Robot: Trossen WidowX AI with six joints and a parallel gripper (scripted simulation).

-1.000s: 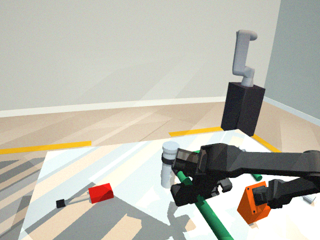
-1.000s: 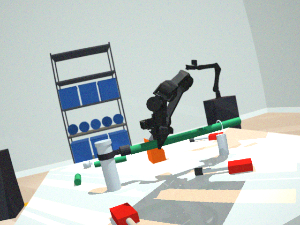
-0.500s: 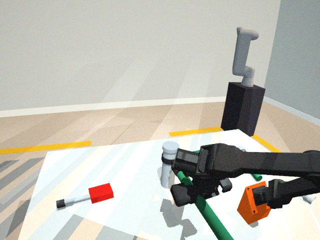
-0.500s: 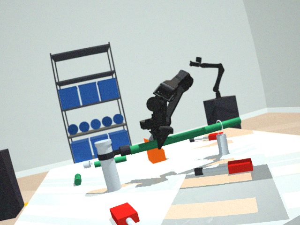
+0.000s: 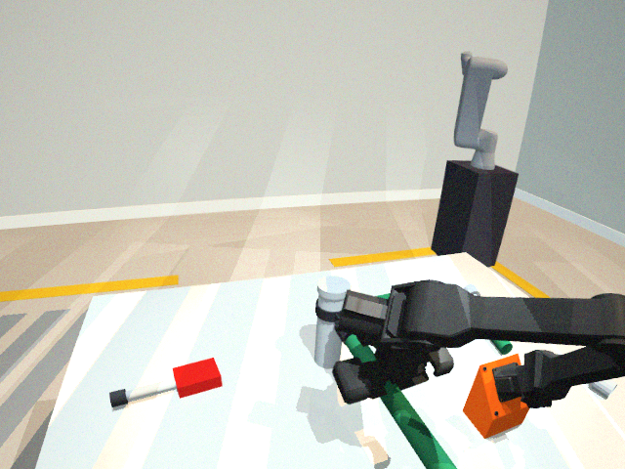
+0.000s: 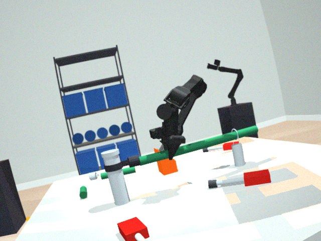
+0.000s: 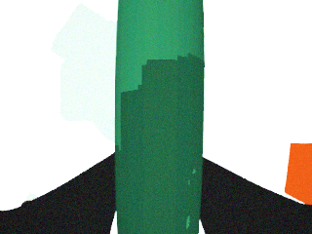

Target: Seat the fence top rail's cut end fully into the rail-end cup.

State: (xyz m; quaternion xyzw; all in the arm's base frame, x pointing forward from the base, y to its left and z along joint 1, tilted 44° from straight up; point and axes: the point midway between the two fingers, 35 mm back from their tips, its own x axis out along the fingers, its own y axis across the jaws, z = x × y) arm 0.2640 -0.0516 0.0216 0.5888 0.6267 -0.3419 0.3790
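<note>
The green rail (image 5: pixel 416 429) (image 6: pixel 207 142) (image 7: pixel 160 107) slopes down to the big post (image 5: pixel 328 348) (image 6: pixel 119 188). My gripper (image 5: pixel 381 375) (image 6: pixel 171 153) (image 7: pixel 155 160) is shut on it, near its post end. In the exterior view the rail's end meets the mouth of the black rail-end cup (image 6: pixel 134 160) with no visible gap; how deep it sits inside I cannot tell. The cup hangs on the brace band (image 5: pixel 325 310) (image 6: pixel 113 166), a little below the post cap (image 5: pixel 333 286) (image 6: pixel 110 153). The rail's far part passes through the wire loop (image 6: pixel 237 138) on the short post (image 6: pixel 238 155).
An orange block (image 5: pixel 492 404) (image 6: pixel 167 166) (image 7: pixel 299 173) stands beside the rail. Red-handled tools (image 5: pixel 197 377) (image 6: pixel 257 177) and short green rods (image 5: pixel 502 346) (image 6: pixel 83 192) lie on the table. One red handle (image 6: pixel 132 228) is at the exterior view's near edge.
</note>
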